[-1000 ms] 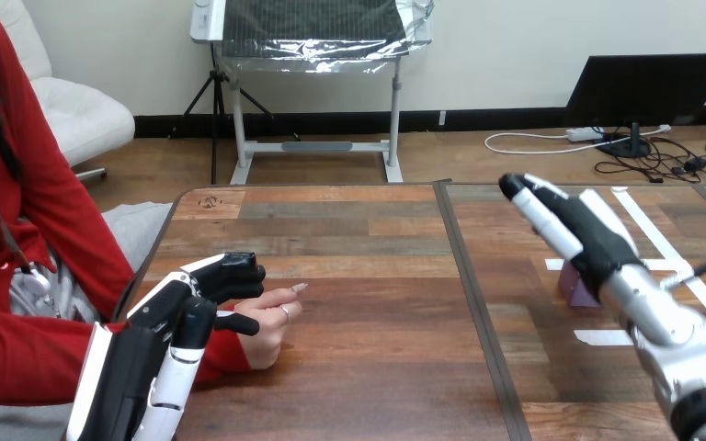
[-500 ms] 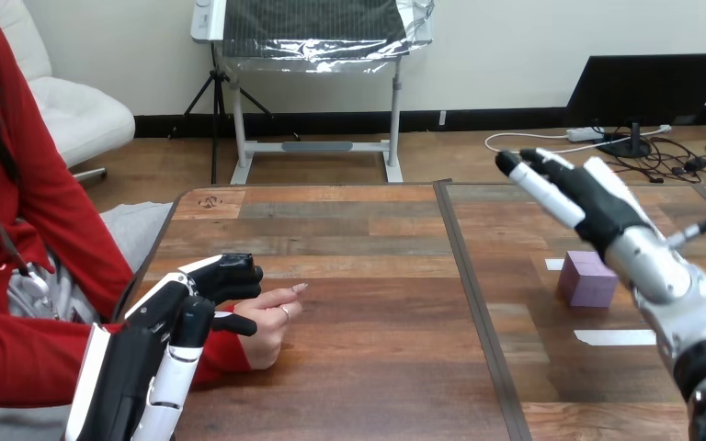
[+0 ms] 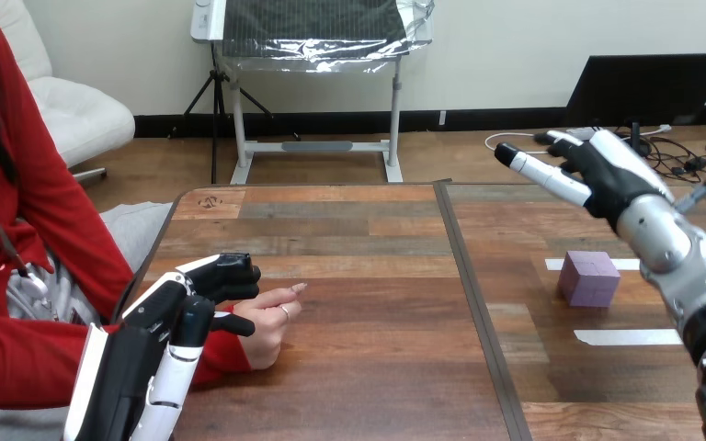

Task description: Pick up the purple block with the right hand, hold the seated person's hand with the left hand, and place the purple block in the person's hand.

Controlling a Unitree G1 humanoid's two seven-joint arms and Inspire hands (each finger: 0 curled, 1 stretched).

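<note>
Robot's left hand (image 3: 152, 354) and right hand (image 3: 607, 175): black bodies, white back shells, black-and-white jointed fingers (image 3: 544, 175); the right forearm (image 3: 669, 246) is silver, black-banded.

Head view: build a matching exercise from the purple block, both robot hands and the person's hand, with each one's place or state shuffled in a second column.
1. purple block
2. right robot hand
3. left robot hand
4. person's hand

A. raised in the air, fingers straight
B. resting on the table, one finger pointing right
C. beside white tape strips
D. low at the view's left, over a red sleeve

Pairs: 1-C, 2-A, 3-D, 4-B
</note>
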